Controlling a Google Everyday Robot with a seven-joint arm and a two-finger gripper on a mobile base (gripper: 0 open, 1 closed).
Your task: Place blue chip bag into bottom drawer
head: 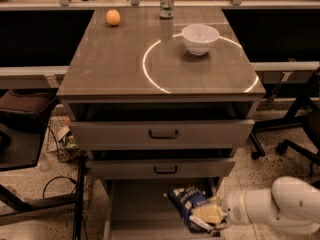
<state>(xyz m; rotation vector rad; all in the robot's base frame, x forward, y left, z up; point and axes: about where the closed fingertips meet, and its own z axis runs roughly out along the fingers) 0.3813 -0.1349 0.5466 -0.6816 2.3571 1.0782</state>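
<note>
Clamping the crinkly dark-blue foil chip bag (186, 200), your gripper (210, 217) hangs over the shallow grey bottom drawer (134, 210); release low.

Dim warm light, hand (209, 215) lower right

The blue chip bag (186, 198), glossy crinkled foil, is clamped by the smooth plastic gripper (208, 216) over the matt bottom drawer (139, 205).
</note>
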